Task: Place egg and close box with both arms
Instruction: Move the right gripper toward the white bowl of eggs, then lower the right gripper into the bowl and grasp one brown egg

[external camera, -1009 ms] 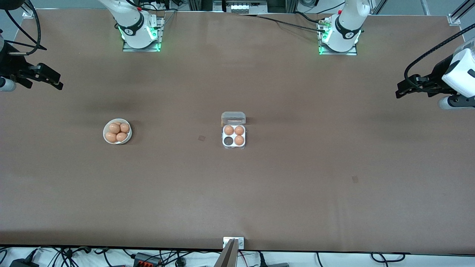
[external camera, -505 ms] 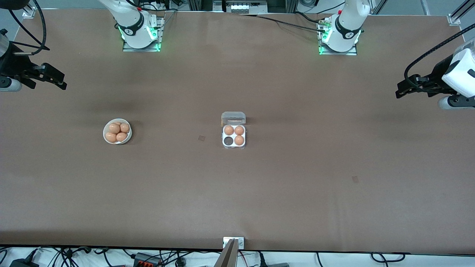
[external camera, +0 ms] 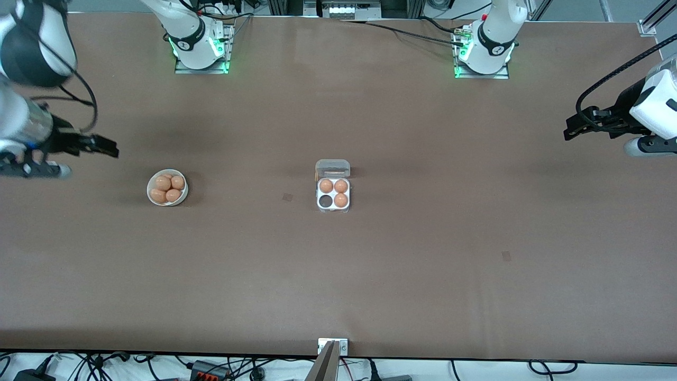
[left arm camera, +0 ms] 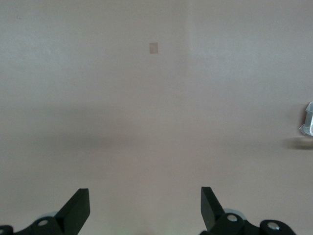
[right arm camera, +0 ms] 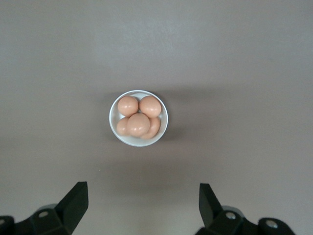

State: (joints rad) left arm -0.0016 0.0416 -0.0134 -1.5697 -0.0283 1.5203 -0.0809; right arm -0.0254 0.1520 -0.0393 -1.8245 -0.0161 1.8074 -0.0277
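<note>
The box (external camera: pixel 333 191) sits mid-tabletop (external camera: pixel 402 275) with its clear lid standing open and three cells filled; the cell nearest the front camera toward the right arm's end is empty. The right gripper (external camera: pixel 100 149), jaws spread wide and holding nothing, hangs over bare tabletop near the white bowl (external camera: pixel 150 195) of eggs (right arm camera: pixel 139 124). The left gripper (external camera: pixel 572 128), equally wide and empty, waits over its own end. The eggs are heaped (one sits on top of the others), so a descent slightly off centre could nudge a neighbour out, and a hard squeeze might crack the shell.
</note>
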